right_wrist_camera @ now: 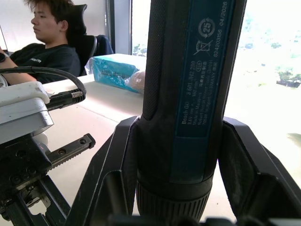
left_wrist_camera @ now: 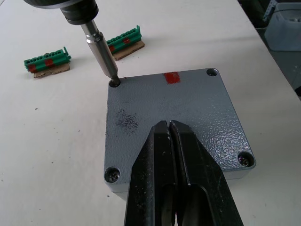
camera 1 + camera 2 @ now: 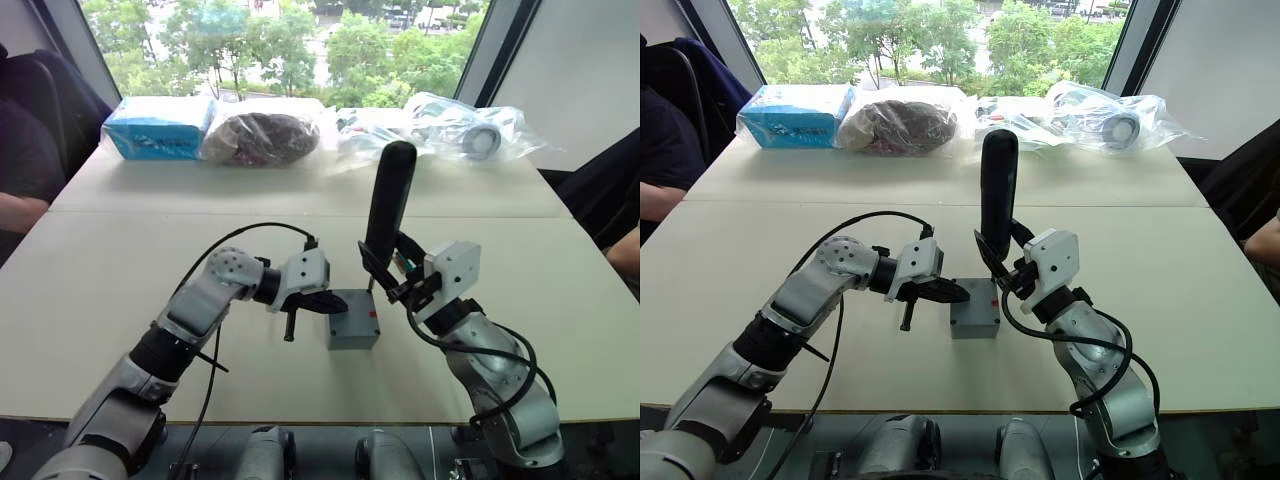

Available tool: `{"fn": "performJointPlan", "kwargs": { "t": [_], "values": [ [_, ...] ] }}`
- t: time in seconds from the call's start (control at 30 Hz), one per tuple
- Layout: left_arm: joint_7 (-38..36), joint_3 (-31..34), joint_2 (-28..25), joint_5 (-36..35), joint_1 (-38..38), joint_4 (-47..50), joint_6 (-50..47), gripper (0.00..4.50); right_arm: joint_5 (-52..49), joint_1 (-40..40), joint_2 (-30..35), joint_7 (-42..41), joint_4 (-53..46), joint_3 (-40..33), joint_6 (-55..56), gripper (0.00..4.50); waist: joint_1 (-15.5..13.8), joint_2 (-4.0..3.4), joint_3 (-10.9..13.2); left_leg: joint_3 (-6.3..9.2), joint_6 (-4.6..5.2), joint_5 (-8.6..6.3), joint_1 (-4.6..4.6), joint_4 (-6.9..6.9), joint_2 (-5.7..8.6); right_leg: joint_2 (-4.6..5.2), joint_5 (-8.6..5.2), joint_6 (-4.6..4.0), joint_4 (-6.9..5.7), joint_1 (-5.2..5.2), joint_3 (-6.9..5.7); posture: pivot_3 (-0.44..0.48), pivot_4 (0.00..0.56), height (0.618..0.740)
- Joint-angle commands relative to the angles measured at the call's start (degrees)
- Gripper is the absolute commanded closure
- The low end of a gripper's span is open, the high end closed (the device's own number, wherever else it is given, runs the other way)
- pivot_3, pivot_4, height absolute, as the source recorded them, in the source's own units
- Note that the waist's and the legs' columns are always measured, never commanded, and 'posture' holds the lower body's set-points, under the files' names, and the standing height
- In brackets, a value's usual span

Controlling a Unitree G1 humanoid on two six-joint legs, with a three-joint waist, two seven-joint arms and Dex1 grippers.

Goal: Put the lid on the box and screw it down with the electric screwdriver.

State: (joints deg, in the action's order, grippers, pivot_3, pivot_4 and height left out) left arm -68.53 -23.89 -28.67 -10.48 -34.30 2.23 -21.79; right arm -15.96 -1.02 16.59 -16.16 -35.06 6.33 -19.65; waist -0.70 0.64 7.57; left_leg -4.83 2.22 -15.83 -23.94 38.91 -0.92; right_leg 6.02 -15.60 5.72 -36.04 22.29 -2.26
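Closed left fingers [image 2: 170,141] press lid [image 2: 197,108], hiding box beneath.

Closed left gripper [image 2: 169,129] pressing on a grey lid [image 2: 188,113] seated on the box; the electric screwdriver [image 2: 96,40] has its bit in a corner hole; two green connector strips [image 2: 47,59] lie beyond on the table [image 2: 51,136]

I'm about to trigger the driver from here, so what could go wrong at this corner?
The electric screwdriver leans, its bit entering the corner hole at a slant, so it may cam out or cross-thread.

The left pincer, shut, only presses on the lid; torque might turn lid and box together.

Two green connector strips lie just beyond that corner; a slipped bit could knock them.
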Motion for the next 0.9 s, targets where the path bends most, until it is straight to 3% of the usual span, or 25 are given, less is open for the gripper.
{"fn": "performJointPlan", "kwargs": {
  "t": [0.03,0.77,0.9],
  "values": [
    [-0.2,-1.9,-0.4,1.9,1.1,-1.3,-0.6,4.50,0.4,2.7,0.9,-0.7,3.6,1.2,-4.7,2.65,0.0,0.00,0.0,0.00,0.00,0.00,0.00,-0.01,0.00,0.04,0.00,0.00,0.00,0.00,-0.01,0.000,0.150,0.740],
    [-0.1,-1.8,-0.2,1.9,1.2,-1.7,-0.3,4.50,-0.4,1.3,0.7,-1.3,2.5,0.4,-4.5,2.65,0.2,-0.01,0.0,-0.01,-0.14,0.05,0.28,-0.77,0.29,0.58,-0.06,-0.11,0.23,0.00,-0.09,0.000,0.150,0.740],
    [-0.1,-1.8,-0.3,2.0,1.3,-1.9,-0.2,4.50,-3.2,-2.3,0.5,-1.0,-0.8,-2.1,-6.4,2.65,0.2,-0.06,0.0,0.00,-0.14,0.05,0.28,-0.78,0.29,0.59,-0.06,-0.11,0.25,0.00,-0.09,0.000,0.150,0.740]
  ]
}}
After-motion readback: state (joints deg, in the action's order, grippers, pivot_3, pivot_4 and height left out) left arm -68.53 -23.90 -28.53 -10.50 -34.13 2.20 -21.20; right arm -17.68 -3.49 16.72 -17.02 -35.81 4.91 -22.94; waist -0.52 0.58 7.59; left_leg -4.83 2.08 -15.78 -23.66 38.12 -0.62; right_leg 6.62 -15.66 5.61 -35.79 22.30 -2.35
